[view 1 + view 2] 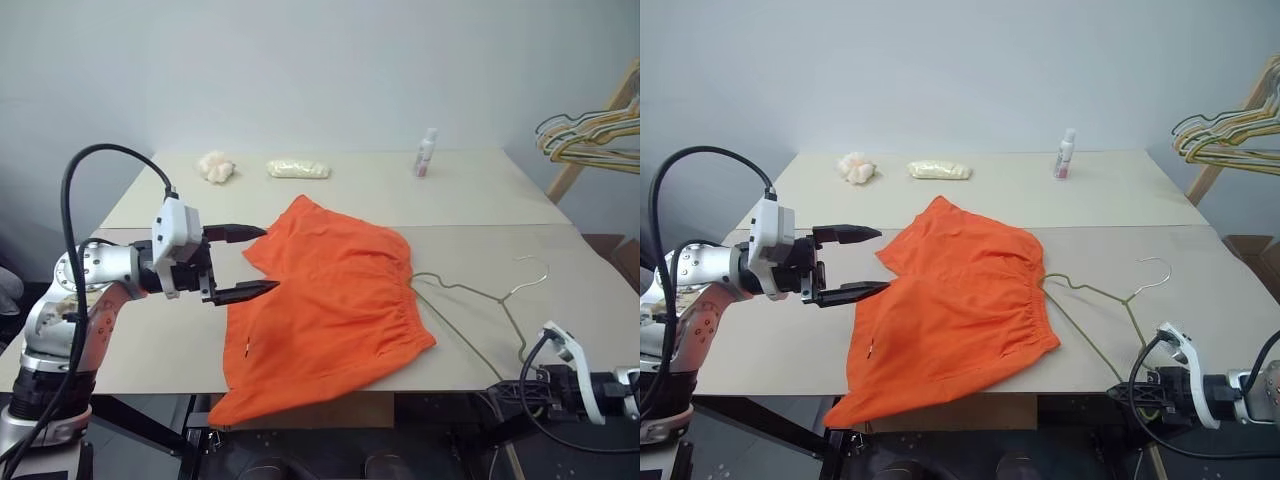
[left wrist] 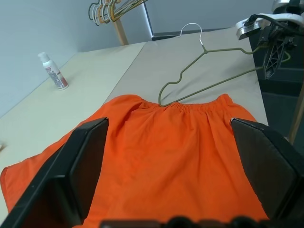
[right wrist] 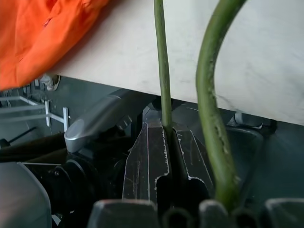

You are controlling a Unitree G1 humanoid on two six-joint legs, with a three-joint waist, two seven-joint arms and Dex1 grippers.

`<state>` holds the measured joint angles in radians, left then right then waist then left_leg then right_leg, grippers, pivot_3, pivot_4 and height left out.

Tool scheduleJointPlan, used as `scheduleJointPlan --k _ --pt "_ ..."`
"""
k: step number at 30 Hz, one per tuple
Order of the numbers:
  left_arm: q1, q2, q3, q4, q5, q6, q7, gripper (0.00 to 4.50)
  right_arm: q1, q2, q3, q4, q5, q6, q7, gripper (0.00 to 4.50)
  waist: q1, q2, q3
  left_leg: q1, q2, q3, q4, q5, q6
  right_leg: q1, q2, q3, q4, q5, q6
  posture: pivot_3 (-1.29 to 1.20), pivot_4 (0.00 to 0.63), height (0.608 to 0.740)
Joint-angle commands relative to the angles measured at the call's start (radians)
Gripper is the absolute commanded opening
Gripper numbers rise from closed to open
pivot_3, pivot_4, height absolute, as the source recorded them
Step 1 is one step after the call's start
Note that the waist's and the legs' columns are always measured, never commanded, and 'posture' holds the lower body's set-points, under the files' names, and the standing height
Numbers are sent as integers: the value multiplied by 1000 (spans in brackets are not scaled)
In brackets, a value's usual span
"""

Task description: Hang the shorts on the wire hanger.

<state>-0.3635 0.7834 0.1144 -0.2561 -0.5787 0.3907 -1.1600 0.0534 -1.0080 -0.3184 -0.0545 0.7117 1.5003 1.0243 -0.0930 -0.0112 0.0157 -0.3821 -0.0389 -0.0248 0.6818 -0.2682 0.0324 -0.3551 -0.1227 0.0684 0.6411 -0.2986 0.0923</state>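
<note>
The right hand pinches the wire hanger at the counter edge. The left hand is wide open, right beside the shorts, whose waistband lies over the hanger's far end.

Left arm raised, right arm low

The left gripper hovers level with its fingers spread wide, holding nothing; the right gripper, below the desk's near edge, is clamped on the wire hanger.

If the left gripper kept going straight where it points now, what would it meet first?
Probably the shorts: the left gripper, jaws open, aims across them toward their waistband and the wire hanger. Its height above the fabric is unclear.
</note>
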Motion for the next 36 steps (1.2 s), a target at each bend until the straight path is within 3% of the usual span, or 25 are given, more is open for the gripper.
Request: scheduleJointPlan --k 1,6,17,28,36 --pt "-4 18 28 -40 -27 10 1 4441 8 -13 -9 10 15 -30 2 0 1 0 0 0 0 0 0 0 0 0 0 0 0 0 0 -102 0 740" --pt "10 23 31 -52 -34 12 5 4441 12 -20 -60 33 35 -27 3 0 5 0 0 0 0 0 0 0 0 0 0 0 0 0 0 -101 0 740" --pt "-1 17 23 -53 -34 13 14 4441 98 -103 -18 -73 149 -8 108 0 25 -1 1 1 1 1 0 0 0 1 1 0 -1 0 0 -103 0 740" --pt "0 16 19 -51 -27 7 15 4441 -94 -18 19 49 90 -47 -30 0 28 -2 1 1 1 1 0 0 0 0 1 0 -1 0 0 -96 0 740" --pt "14 19 27 -58 -24 4 20 4441 -81 -57 48 40 117 -57 23 0 37 -2 1 0 1 1 0 0 0 0 1 0 -1 0 0 -85 0 740"
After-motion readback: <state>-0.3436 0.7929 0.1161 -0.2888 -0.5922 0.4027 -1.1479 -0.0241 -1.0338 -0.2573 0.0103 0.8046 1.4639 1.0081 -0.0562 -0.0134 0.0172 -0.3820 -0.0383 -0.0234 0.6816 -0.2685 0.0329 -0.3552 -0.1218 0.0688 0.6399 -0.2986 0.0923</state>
